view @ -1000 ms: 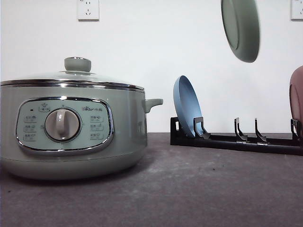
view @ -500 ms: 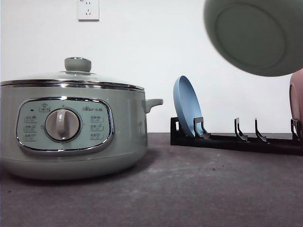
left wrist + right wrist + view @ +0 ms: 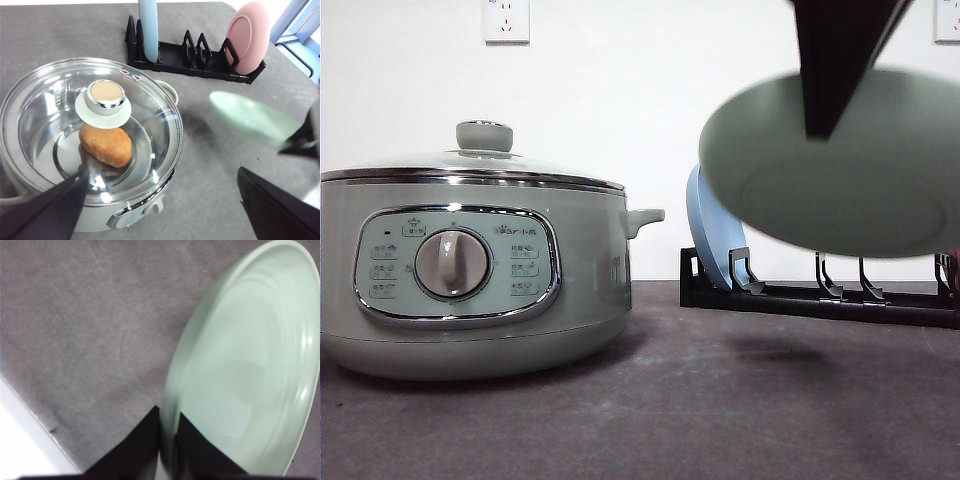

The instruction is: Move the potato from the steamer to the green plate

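The steamer (image 3: pixel 470 270) stands on the left of the table with its glass lid (image 3: pixel 50 100) on. Through the glass I see the orange-brown potato (image 3: pixel 106 145) lying on the pot's floor under the lid knob (image 3: pixel 104 97). My left gripper (image 3: pixel 161 172) hovers open above the steamer, its fingers spread wide and holding nothing. The green plate (image 3: pixel 840 190) hangs in the air right of the steamer, tilted close to flat. My right gripper (image 3: pixel 820 120) is shut on the rim of the green plate (image 3: pixel 240 365), fingers (image 3: pixel 145 445) pinching the edge.
A black dish rack (image 3: pixel 800 300) sits at the back right. It holds an upright blue plate (image 3: pixel 708 235) and a pink plate (image 3: pixel 247 37) at its far end. The table edge (image 3: pixel 300 60) runs close beyond the rack. Bare grey tabletop (image 3: pixel 720 400) lies under the held plate.
The green plate has come down from high up and toward the camera, turning from edge-on upright to nearly flat. The right gripper now shows above it. The steamer has not moved.
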### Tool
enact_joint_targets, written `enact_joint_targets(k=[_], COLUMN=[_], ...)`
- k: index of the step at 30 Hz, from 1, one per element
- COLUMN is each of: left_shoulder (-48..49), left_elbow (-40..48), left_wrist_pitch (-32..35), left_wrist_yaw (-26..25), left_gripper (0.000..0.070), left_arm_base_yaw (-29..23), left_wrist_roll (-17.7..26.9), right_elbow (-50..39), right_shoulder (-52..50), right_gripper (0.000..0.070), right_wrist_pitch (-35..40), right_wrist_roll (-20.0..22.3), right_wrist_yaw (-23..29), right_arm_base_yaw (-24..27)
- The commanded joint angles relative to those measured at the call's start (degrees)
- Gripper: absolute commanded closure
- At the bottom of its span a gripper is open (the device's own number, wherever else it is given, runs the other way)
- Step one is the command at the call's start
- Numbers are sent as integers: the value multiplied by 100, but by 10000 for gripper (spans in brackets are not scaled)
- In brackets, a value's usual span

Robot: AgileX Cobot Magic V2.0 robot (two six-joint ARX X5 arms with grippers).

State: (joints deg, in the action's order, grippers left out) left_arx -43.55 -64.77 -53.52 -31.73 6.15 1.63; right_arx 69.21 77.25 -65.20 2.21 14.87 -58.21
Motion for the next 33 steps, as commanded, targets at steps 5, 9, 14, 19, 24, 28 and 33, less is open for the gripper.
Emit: enact_joint_targets(k=[5, 9, 14, 19, 24, 28, 33], left_shoulder=[-26, -26, -26, -26, -26, -24, -24], left_elbow=[-151, -151, -151, -151, -151, -151, -151], left_wrist_pitch=[79, 79, 79, 76, 76, 74, 64], left_wrist_yaw=[-28, -28, -28, -28, -28, -28, -28], left_gripper=[93, 93, 93, 93, 93, 93, 93], left_arm_base_yaw=[9, 9, 9, 9, 9, 9, 9], left_wrist_roll=[68, 68, 66, 66, 64, 65, 63], right_elbow=[-604, -990, -1374, -1662, -1784, -1784, -1784], right_shoulder=[161, 309, 575, 869, 1132, 1286, 1300], right_gripper=[694, 694, 694, 694, 693, 593, 291], right_wrist_pitch=[599, 977, 1560, 2046, 2327, 2355, 2443], right_wrist_roll=[-357, -378, -383, -439, -491, -538, -668], right_wrist_yaw=[70, 329, 367, 367, 289, 247, 156], right_arm_base_yaw=[-401, -561, -653, -655, -655, -655, -655])
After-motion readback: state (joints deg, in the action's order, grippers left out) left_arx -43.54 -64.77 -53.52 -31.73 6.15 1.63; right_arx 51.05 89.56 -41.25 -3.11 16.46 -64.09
